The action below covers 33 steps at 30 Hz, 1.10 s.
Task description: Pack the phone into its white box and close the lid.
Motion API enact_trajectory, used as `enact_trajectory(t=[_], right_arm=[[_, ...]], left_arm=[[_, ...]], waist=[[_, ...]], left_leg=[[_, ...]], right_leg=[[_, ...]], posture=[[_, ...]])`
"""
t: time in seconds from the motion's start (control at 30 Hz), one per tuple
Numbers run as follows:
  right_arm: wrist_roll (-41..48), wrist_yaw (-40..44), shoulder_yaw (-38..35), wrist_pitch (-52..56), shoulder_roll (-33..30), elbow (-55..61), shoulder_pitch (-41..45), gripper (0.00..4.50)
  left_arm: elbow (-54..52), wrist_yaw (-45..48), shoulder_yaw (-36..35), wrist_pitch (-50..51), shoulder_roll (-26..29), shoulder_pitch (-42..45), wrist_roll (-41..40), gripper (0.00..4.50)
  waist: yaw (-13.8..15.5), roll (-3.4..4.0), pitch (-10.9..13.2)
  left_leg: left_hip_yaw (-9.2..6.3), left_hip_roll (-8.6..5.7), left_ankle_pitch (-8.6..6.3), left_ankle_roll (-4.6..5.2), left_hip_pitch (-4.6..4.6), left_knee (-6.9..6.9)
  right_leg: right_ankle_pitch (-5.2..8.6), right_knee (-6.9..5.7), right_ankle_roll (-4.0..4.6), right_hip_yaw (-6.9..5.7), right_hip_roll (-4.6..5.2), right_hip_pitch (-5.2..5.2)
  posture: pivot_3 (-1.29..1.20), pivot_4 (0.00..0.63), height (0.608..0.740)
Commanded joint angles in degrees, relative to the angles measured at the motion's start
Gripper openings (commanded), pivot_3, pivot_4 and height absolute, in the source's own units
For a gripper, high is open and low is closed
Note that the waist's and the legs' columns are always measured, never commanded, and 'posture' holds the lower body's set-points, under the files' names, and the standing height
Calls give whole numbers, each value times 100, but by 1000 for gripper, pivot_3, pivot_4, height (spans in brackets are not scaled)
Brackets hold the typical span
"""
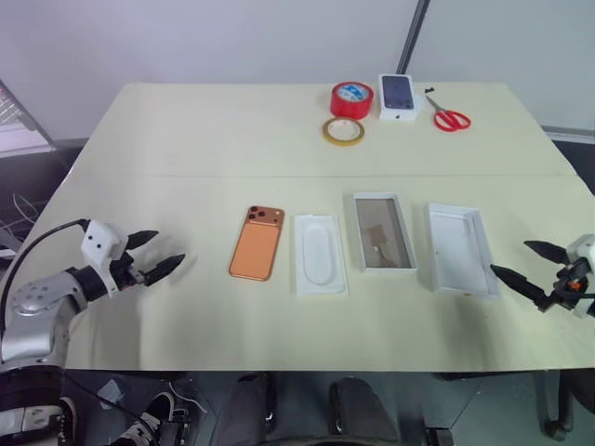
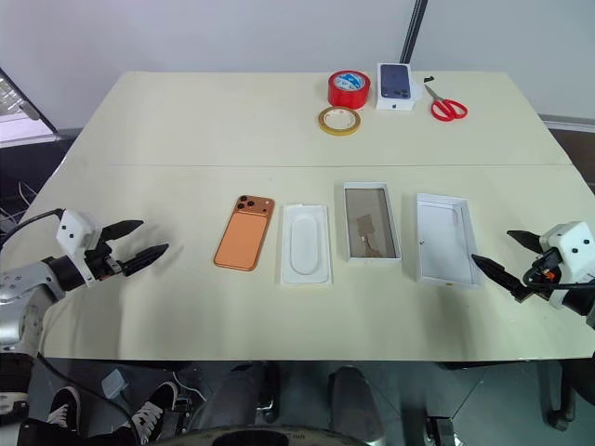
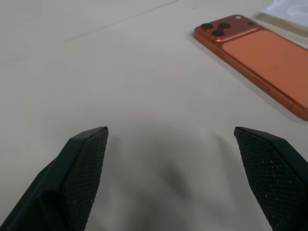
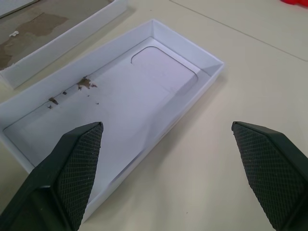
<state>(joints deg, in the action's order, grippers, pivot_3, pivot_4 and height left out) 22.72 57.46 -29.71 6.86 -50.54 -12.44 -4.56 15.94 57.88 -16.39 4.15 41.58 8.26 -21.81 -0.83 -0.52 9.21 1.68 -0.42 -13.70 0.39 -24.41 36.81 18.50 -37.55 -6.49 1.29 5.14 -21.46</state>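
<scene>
The copper-orange phone (image 1: 257, 242) lies back-up on the cream table, left of centre, and its lens end appears in the left wrist view (image 3: 255, 53). The white box (image 1: 384, 231), a tray with a brownish floor, lies right of centre. To its right lies the all-white lid (image 1: 460, 249), rim up, seen close in the right wrist view (image 4: 115, 96). My left gripper (image 1: 156, 254) hovers open well left of the phone, empty. My right gripper (image 1: 530, 268) stands open just right of the lid, also empty.
A flat white insert (image 1: 319, 254) with an oval recess lies between phone and box. At the table's far side sit a red tape roll (image 1: 351, 98), a tan tape roll (image 1: 343, 131), a closed white box with a phone picture (image 1: 399, 97) and red scissors (image 1: 450, 117).
</scene>
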Motion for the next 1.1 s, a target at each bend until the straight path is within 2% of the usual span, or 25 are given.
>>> enact_trajectory(t=[0.03,0.2,0.5,0.67,0.87,1.03,1.1], right_arm=[[67,-92,-64,-76,70,228,60,4466],[70,-116,-6,-36,114,287,106,4466],[76,-86,94,32,65,281,266,4466],[158,23,359,211,29,610,596,4466],[478,418,845,667,-1,1641,824,4466],[530,501,1062,828,21,1816,1054,4466],[509,594,1342,847,52,2062,1182,4466]], left_arm=[[84,88,-45,-151,76,278,-24,4409],[226,20,59,-227,93,514,163,4409],[-10,-5,120,542,120,558,29,4409],[-747,-414,228,1122,-66,723,-28,4409],[-2131,-794,657,2474,-325,676,-405,4409],[-2588,-1139,938,3220,-453,866,-477,4409],[-2588,-1412,968,4466,-875,1286,-1182,4409]], waist=[[7,0,0],[1,0,0],[-11,1,0],[5,0,1],[7,-1,1],[10,-1,1],[32,-1,1]], left_leg=[[0,0,0,0,0,0],[0,0,0,0,0,1],[0,0,1,1,0,0],[0,0,1,1,0,3],[0,-1,1,2,-2,4],[-3,-1,2,3,0,7],[-3,-1,2,3,-1,10]], right_leg=[[0,0,0,0,0,0],[-7,0,-13,-1,0,1],[-8,0,-15,-2,0,0],[-9,0,-15,-2,0,2],[-10,0,-18,-4,-1,4],[-10,0,-18,-7,-5,8],[-10,0,-18,-8,-6,10]], posture=[[0,150,728],[0,150,728],[0,150,728],[0,150,728],[0,150,728],[0,150,728],[0,150,728]])
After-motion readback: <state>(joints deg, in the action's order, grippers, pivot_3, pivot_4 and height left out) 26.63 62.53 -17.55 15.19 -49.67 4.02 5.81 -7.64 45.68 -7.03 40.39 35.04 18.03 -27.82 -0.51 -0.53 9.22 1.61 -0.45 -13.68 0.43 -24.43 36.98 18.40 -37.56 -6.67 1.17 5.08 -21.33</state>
